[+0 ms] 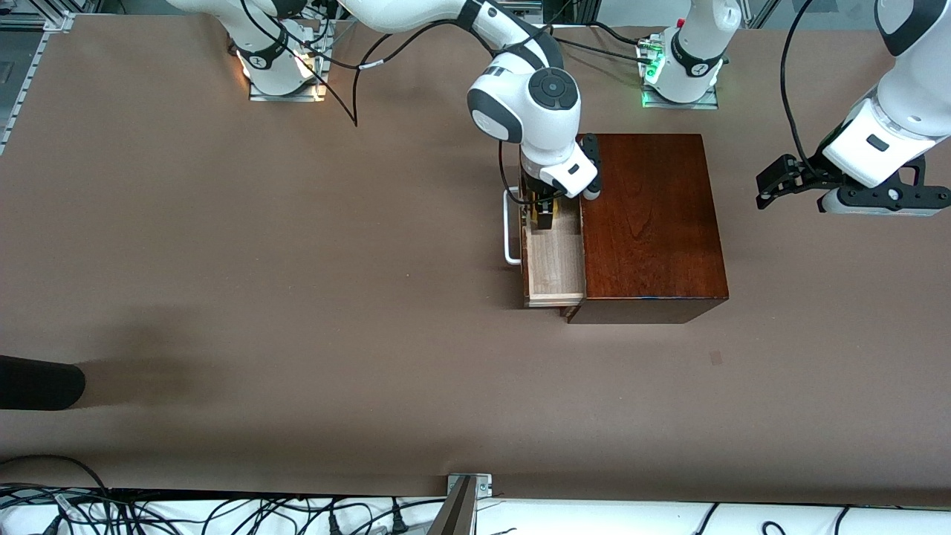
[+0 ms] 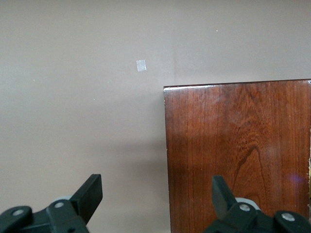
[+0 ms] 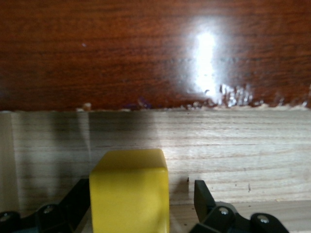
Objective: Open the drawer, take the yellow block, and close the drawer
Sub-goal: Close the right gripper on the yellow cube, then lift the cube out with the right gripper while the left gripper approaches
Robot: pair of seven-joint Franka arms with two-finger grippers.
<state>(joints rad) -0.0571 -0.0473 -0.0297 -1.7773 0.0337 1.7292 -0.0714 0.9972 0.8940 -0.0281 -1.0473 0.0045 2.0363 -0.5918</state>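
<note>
The drawer [image 1: 553,260] of the dark reddish-brown box [image 1: 654,223] stands pulled out toward the right arm's end, its white bar handle [image 1: 510,227] outermost. My right gripper [image 1: 542,212] is down inside the drawer, at the end farther from the front camera. In the right wrist view the yellow block [image 3: 130,191] rests on the drawer's light wood floor [image 3: 233,160] between my right gripper's [image 3: 141,189] open fingers; one finger is at the block, the other stands apart. My left gripper [image 1: 884,199] waits open and empty above the table beside the box [image 2: 238,155].
A small pale patch [image 1: 715,357] marks the table nearer to the front camera than the box. A dark rounded object [image 1: 37,383] lies at the table's edge toward the right arm's end. Cables run along the front edge.
</note>
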